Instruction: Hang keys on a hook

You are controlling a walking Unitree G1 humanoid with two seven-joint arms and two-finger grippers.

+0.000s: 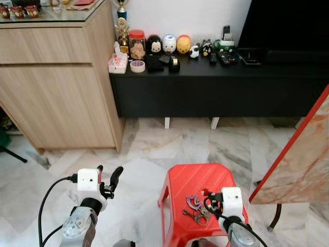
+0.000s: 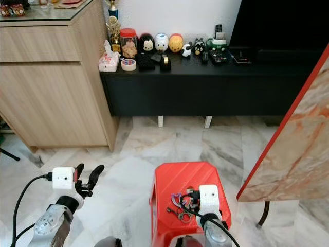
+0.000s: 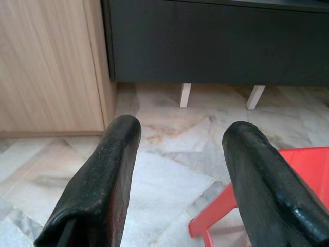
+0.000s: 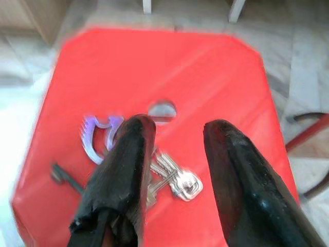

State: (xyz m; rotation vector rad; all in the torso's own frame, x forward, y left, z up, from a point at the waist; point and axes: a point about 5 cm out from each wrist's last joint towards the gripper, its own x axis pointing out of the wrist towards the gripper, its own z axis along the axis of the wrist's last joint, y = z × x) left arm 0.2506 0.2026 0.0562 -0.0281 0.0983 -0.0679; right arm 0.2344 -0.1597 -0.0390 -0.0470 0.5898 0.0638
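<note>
While keys [image 4: 172, 177] lie on red stool [image 1: 180, 180] w/ purple charm, right gripper [image 4: 175, 149] held just above them, fingers apart, left gripper [image 1: 109, 177] raised over marble floor [image 1: 139, 149] to stool's left, also spread, nothing held.

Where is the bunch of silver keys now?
The bunch of silver keys lies on the red plastic stool, under the open right gripper, near the stool's front.
</note>
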